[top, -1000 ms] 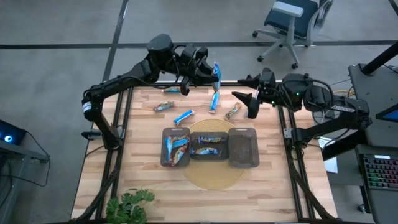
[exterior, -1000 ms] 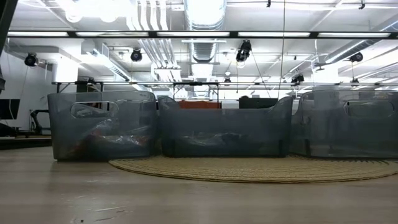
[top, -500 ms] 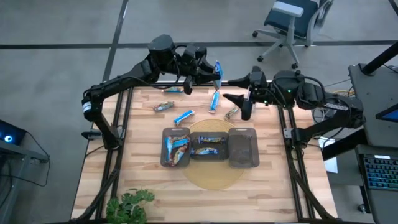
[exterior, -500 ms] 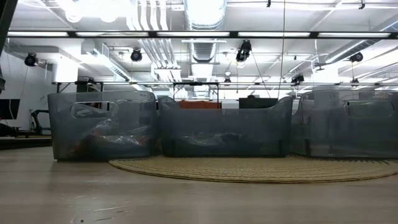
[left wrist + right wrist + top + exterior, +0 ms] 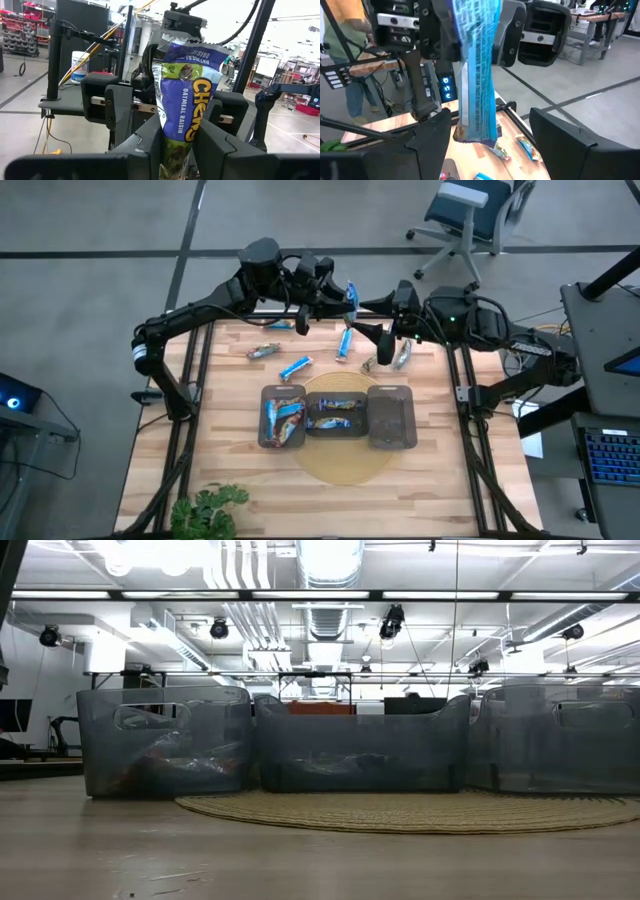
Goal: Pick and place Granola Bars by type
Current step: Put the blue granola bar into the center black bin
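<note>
Between the fingers of your left tool (image 5: pixel 176 142) a blue granola bar (image 5: pixel 187 97) stands upright, pinched low on its wrapper, with "oatmeal raisin" readable on the front. From above, this tool (image 5: pixel 335 298) hangs over the far edge of the surface (image 5: pixel 450 480), the held bar (image 5: pixel 350 293) poking out toward your right tool (image 5: pixel 385 342).

Your right tool (image 5: pixel 490 137) is spread wide and grips nothing; the same bar (image 5: pixel 477 75) hangs directly ahead of it, near its gap but not touching either finger. Just below and beside the right tool on the wood lie a mixed-colour bar (image 5: pixel 374 360) and a silvery one (image 5: pixel 403 356).

Farther from it toward the left arm, loose bars rest on the surface: a blue one (image 5: pixel 345 340), another blue one (image 5: pixel 295 366), a brownish one (image 5: pixel 264 351), and one more (image 5: pixel 279 325) near the far edge.

Beyond those, toward the near side of the surface, three dark trays sit in a row on a round mat (image 5: pixel 345 465): the left tray (image 5: pixel 282 417) and middle tray (image 5: pixel 335 415) hold bars, while you cannot tell what the right tray (image 5: pixel 391 418) holds.
</note>
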Robot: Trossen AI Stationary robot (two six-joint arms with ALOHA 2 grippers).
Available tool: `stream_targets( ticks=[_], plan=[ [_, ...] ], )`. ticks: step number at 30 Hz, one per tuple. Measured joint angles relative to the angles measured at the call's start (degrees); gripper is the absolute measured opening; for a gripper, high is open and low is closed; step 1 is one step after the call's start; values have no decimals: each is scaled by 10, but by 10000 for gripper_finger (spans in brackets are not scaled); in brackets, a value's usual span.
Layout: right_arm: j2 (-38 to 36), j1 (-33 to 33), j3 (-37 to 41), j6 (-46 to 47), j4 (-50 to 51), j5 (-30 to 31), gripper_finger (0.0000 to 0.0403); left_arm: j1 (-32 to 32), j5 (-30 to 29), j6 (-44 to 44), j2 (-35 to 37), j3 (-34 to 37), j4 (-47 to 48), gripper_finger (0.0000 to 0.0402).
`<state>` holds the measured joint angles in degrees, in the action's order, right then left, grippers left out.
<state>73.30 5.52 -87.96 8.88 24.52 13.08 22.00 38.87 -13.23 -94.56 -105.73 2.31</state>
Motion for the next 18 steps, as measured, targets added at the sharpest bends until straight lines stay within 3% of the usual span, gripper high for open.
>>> stream_targets(
  ticks=[18],
  plan=[
    [33, 12, 1, 0, -44, -26, 247, 0, 0, 9, 0, 0, -2, 78]
  ],
)
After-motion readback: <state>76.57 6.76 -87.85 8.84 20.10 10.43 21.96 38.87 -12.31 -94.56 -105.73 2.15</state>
